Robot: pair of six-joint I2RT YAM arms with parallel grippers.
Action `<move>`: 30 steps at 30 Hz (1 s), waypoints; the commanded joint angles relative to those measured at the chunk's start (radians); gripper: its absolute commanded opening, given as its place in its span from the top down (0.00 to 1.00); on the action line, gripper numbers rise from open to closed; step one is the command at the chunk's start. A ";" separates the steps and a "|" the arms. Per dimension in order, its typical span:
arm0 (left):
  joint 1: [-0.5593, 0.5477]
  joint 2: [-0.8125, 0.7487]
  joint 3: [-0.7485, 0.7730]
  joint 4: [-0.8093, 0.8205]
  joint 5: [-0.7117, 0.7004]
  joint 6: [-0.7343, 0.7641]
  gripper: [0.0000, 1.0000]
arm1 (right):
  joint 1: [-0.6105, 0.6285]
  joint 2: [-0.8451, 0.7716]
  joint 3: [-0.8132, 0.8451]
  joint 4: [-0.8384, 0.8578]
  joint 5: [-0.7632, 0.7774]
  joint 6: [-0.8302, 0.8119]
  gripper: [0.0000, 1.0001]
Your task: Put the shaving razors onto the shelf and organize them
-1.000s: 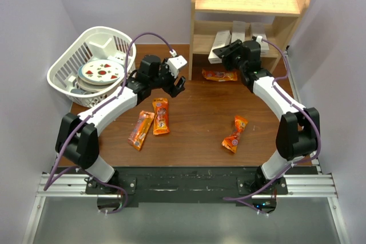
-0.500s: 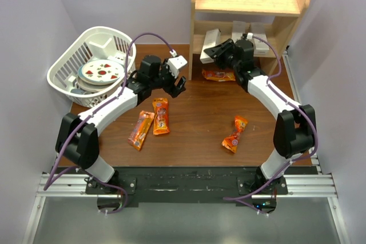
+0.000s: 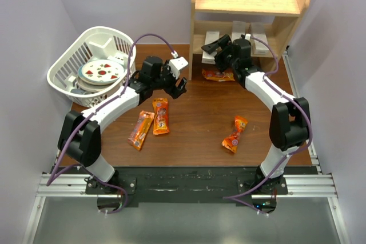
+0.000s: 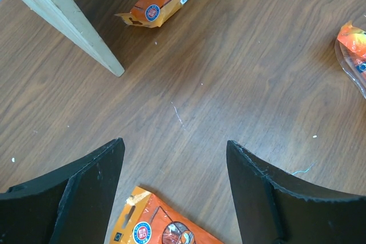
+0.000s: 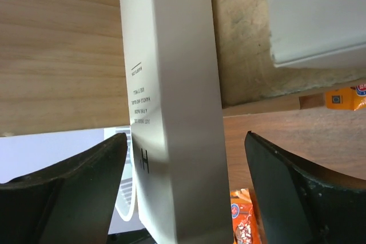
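Three white razor boxes are on the lower level of the wooden shelf (image 3: 200, 27): one at the left (image 3: 209, 37), two at the back right (image 3: 239, 28) (image 3: 261, 31). My right gripper (image 3: 218, 47) is open around the left box. In the right wrist view this box (image 5: 171, 112) stands on edge between the wide-apart jaws with a gap on each side, and a second box (image 5: 314, 15) shows at the upper right. My left gripper (image 3: 175, 87) is open and empty above the table; in its wrist view (image 4: 174, 164) it hovers over an orange packet (image 4: 166, 227).
Orange snack packets lie on the table (image 3: 160, 115) (image 3: 140, 130) (image 3: 234, 134), and one lies by the shelf foot (image 3: 220, 75). A white slatted basket (image 3: 63, 70) with plates stands at the back left. The shelf's side panel edge (image 4: 63, 18) is close to the left gripper.
My right gripper has moved slightly left along the lower shelf level with the razor box, which is still at the left end. The left arm has barely moved.
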 commanded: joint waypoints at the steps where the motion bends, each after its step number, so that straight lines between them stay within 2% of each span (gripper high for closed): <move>1: -0.007 0.001 0.022 0.061 0.017 -0.018 0.23 | -0.005 -0.043 0.039 0.006 -0.004 0.020 0.10; 6: -0.008 0.001 0.017 0.101 0.025 -0.027 0.23 | -0.023 -0.118 0.015 -0.018 -0.027 0.000 0.01; 10: -0.017 0.017 0.019 0.225 -0.001 -0.051 0.23 | -0.034 -0.198 -0.002 -0.081 -0.079 -0.053 0.01; 12: -0.022 0.045 0.039 0.277 -0.003 -0.076 0.24 | -0.046 -0.204 0.010 -0.167 -0.122 -0.090 0.01; 14: -0.024 0.077 0.075 0.313 0.007 -0.091 0.29 | -0.058 -0.218 0.007 -0.239 -0.187 -0.136 0.01; 15: -0.024 0.090 0.089 0.324 0.022 -0.105 0.33 | -0.071 -0.227 -0.007 -0.259 -0.196 -0.161 0.01; 16: -0.025 0.103 0.103 0.330 0.027 -0.111 0.43 | -0.077 -0.237 -0.014 -0.279 -0.199 -0.182 0.01; 20: -0.027 0.183 0.166 0.398 0.039 -0.169 0.62 | -0.108 -0.275 -0.056 -0.346 -0.178 -0.267 0.01; 23: -0.033 0.226 0.209 0.431 0.034 -0.243 0.79 | -0.131 -0.301 -0.071 -0.333 -0.182 -0.358 0.01; 24: -0.033 0.232 0.218 0.436 0.039 -0.261 0.88 | -0.143 -0.325 -0.077 -0.327 -0.193 -0.394 0.01; 26: -0.034 0.238 0.223 0.449 0.051 -0.269 0.96 | -0.154 -0.358 -0.086 -0.319 -0.198 -0.475 0.03; 27: -0.036 0.235 0.223 0.452 0.059 -0.274 1.00 | -0.170 -0.390 -0.097 -0.316 -0.210 -0.497 0.05; 29: -0.036 0.228 0.220 0.448 0.073 -0.277 1.00 | -0.184 -0.428 -0.111 -0.307 -0.231 -0.582 0.10; 30: -0.036 0.225 0.218 0.446 0.089 -0.271 1.00 | -0.193 -0.447 -0.128 -0.300 -0.248 -0.618 0.23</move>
